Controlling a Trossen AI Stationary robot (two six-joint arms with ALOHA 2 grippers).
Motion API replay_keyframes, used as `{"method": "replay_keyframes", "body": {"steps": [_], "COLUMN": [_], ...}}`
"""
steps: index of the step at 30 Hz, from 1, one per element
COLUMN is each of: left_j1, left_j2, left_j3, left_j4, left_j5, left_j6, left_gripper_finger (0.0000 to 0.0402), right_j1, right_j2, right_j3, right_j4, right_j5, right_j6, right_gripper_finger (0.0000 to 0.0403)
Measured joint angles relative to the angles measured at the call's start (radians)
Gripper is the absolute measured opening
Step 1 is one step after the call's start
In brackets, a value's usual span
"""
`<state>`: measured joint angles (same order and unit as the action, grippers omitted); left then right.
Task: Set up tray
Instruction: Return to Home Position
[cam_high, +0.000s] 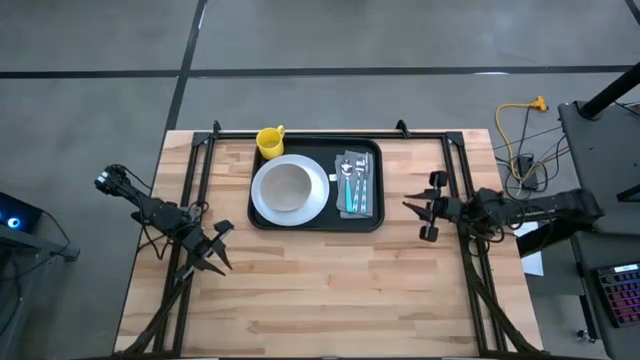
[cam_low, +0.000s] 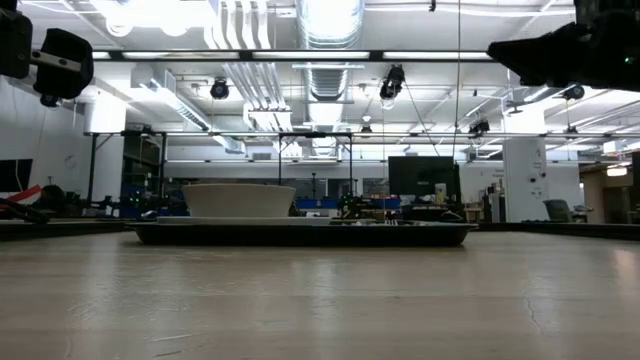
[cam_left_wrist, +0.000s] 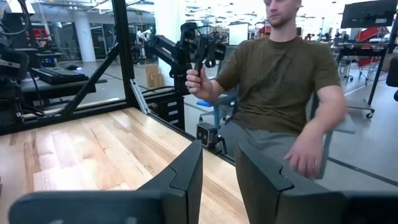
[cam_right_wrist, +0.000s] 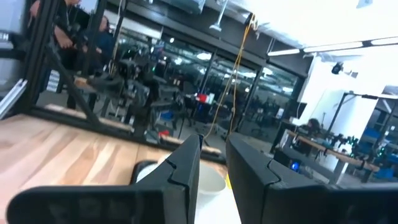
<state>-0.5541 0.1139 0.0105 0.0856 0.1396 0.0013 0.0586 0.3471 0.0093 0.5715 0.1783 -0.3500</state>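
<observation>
A large flat black rectangular tray (cam_high: 316, 224) with rounded corners and a low raised rim is lying on the light wooden slatted table (cam_high: 330, 290). It is sitting toward the table's far edge, between the two arms and touching neither. A round white plate (cam_high: 323, 192) is filling the tray's left half, and a white bowl (cam_high: 287, 187) is sitting on that plate. In the low view the tray (cam_low: 300, 236) is showing as a thin dark slab, with the bowl (cam_low: 240, 200) rising above its left part. A gray napkin (cam_high: 357, 168) is lying on the tray's right half, carrying blue-green and white cutlery (cam_high: 352, 192). A yellow cup (cam_high: 270, 141) is standing at the tray's far left corner; whether it is on the rim or just beyond it cannot be told.

The left gripper (cam_high: 218, 250) is hanging over bare wood near the table's left side, well apart from the tray. Its fingers (cam_left_wrist: 186, 171) are standing a narrow gap apart and holding nothing. The right gripper (cam_high: 410, 206) is hovering just right of the tray and pointing toward it. Its fingers (cam_right_wrist: 183, 165) are also parted by a narrow gap, gripping nothing. Beyond the left gripper (cam_left_wrist: 219, 152), a seated person in an olive T-shirt (cam_left_wrist: 280, 81) is grasping a dark handle.
</observation>
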Motion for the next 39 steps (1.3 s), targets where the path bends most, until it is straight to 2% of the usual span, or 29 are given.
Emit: {"method": "replay_keyframes", "body": {"steps": [9,15,20,39], "left_j1": [0.000,0.000,0.000,0.000], "left_j2": [0.000,0.000,0.000,0.003], "left_j3": [0.000,0.000,0.000,0.000], "left_j4": [0.000,0.000,0.000,0.000], "left_j5": [0.000,0.000,0.000,0.000], "left_j6": [0.000,0.000,0.000,0.000], "left_gripper_finger": [0.0077,0.0077,0.0077,0.0077], "right_j1": [0.000,0.000,-0.001,0.000], "right_j2": [-0.197,-0.311,-0.324,-0.319], "right_j3": [0.000,0.001,0.011,0.013], "right_j4": [-0.330,-0.545,-0.557,-0.561], "right_j5": [-0.011,-0.057,-0.022,-0.022], "right_j6": [0.052,0.007,-0.020,0.001], "right_gripper_finger": [0.0068,0.0068,0.0068,0.0068]}}
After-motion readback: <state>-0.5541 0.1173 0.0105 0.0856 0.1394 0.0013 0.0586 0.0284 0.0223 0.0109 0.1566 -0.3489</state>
